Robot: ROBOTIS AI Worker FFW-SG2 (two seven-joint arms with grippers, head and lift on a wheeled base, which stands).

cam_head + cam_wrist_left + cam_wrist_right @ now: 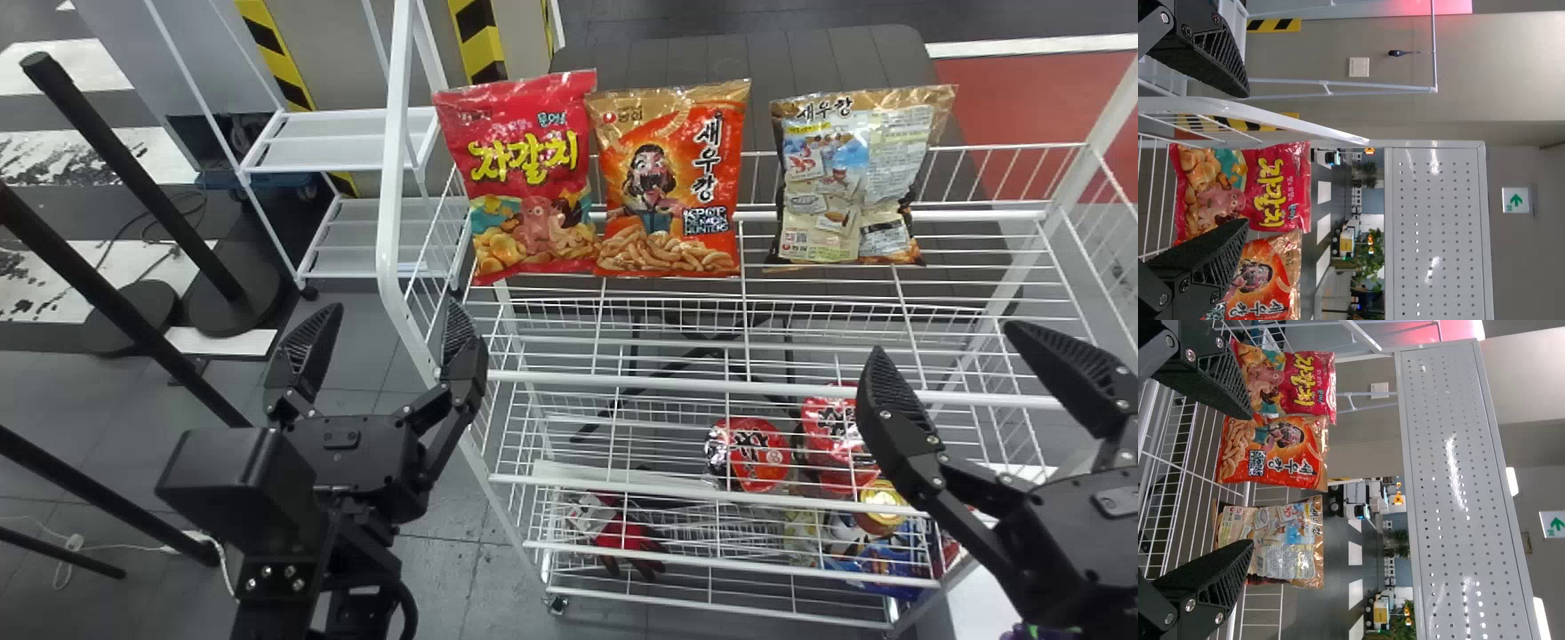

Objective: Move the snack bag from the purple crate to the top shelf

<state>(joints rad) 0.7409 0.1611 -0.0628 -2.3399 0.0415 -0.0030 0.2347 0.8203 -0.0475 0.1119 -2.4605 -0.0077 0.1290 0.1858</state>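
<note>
- Currently, open gap between orange snack bag (667, 182) and tan snack bag (853, 178) on top shelf (978, 215).
- Red snack bag (524, 178): beside orange snack bag, near shelf's left edge.
- Left gripper (393, 305), right gripper (943, 339): fingers spread wide, empty.

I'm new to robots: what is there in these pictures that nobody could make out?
Purple crate, head view: cut off by the bottom edge, so its contents can't be told.
Orange snack bag, left wrist view: partly behind the left gripper and cut off by the edge.
Right gripper, head view: base cut off.
Blue packet, head view: contents unclear, behind shelf wires.
</note>
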